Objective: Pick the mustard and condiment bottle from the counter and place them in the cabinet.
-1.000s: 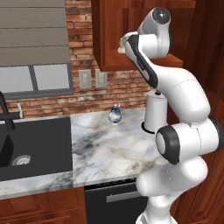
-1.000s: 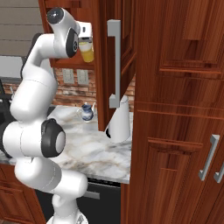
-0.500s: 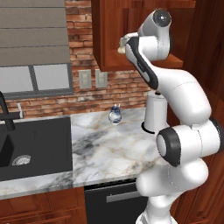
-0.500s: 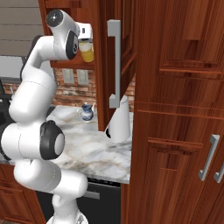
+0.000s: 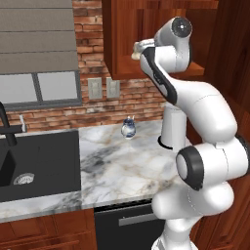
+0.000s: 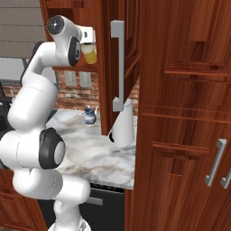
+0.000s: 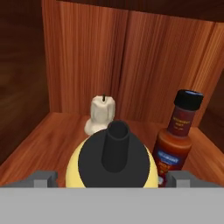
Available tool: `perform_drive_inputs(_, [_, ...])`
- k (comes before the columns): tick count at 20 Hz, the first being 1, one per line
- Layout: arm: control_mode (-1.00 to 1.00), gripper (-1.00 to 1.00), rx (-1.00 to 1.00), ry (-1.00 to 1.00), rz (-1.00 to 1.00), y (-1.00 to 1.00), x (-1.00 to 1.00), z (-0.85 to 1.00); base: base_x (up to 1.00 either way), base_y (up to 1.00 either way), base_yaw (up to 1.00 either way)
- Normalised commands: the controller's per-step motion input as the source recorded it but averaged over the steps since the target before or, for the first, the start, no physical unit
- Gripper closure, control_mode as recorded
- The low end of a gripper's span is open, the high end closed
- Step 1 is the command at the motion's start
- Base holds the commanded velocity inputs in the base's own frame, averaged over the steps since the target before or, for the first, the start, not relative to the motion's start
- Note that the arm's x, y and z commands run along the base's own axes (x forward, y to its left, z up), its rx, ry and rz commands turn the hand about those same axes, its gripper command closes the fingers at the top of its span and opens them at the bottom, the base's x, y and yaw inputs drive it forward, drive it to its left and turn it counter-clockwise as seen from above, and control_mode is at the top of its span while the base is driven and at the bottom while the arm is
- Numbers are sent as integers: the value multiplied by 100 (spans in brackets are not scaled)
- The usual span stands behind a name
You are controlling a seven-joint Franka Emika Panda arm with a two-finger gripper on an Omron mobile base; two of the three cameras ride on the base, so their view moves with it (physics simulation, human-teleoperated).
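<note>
The mustard (image 7: 111, 164), a yellow squeeze bottle with a dark cone top, stands upright on the shelf of the cabinet (image 7: 48, 140). My gripper (image 7: 113, 177) is open around it, and each fingertip (image 7: 43, 178) stands clear of its sides. The condiment bottle (image 7: 177, 138), dark red with a black cap, stands on the same shelf just right of the mustard. In the right base view the mustard (image 6: 90, 55) sits under my gripper (image 6: 89, 45) inside the cabinet (image 6: 58, 68). The counter (image 5: 122, 166) lies below.
A white candle-like lump (image 7: 101, 114) sits at the back of the shelf. On the counter stand a white paper-towel roll (image 5: 173, 127) and a small blue-and-white jug (image 5: 128, 128). A black sink (image 5: 34, 161) lies left. The open cabinet door (image 6: 118, 63) hangs right of the hand.
The jaws have spread wider and let go of the mustard, which stays on the shelf. The arm has sunk a little.
</note>
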Motion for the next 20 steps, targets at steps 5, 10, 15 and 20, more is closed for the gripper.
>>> perform_drive_inputs(5, [-100, -100, 0, -7, 0, 0, 9, -6, 0, 0, 0])
perform_drive_inputs(10, [-100, -100, 0, -2, 0, 0, 1, 0, 0, 0, 0])
perform_drive_inputs(15, [-100, 100, 0, 0, 0, 0, 4, -6, 0, 0, 0])
perform_drive_inputs(20, [-100, 100, 0, 0, 0, 0, 23, -12, 0, 0, 0])
